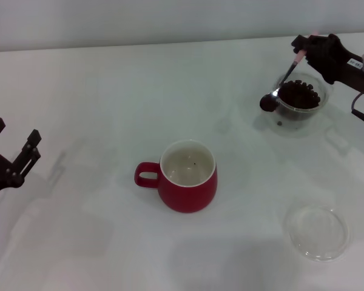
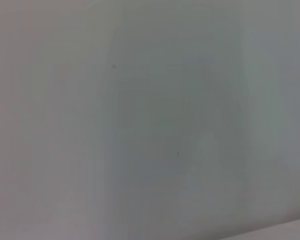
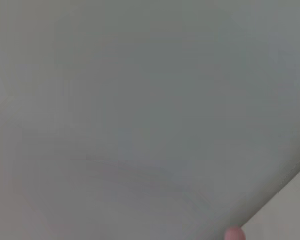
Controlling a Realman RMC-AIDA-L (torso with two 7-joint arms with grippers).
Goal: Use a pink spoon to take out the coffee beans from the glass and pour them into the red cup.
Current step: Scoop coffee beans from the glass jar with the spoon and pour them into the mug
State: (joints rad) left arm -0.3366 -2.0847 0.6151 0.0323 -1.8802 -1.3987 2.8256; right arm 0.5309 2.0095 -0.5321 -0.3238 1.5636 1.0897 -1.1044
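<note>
Here, on a white counter (image 1: 79, 91), your right pincer (image 1: 307, 48) is at the far right, clamped on the pale pink handle of the pink spoon (image 1: 285, 77). The spoon slants down so that its metal bowl, which seems to carry a few coffee beans (image 1: 300, 95), sits at the rim of the glass (image 1: 299, 100) on the side nearer the red cup (image 1: 188, 177). The glass holds a dark heap of beans. The red cup stands upright near the middle, well apart from the glass, its handle toward your left. A shallow clear dish (image 1: 316, 231) lies near the front right.

Your left pincer (image 1: 15, 154) is parked at the left edge, fingers spread and empty.

The beans look light and loose — likely to roll off a tilted bowl — so keep the spoon level. The handle is slim, stiff and probably slick; the grip high on it seems sound.
</note>
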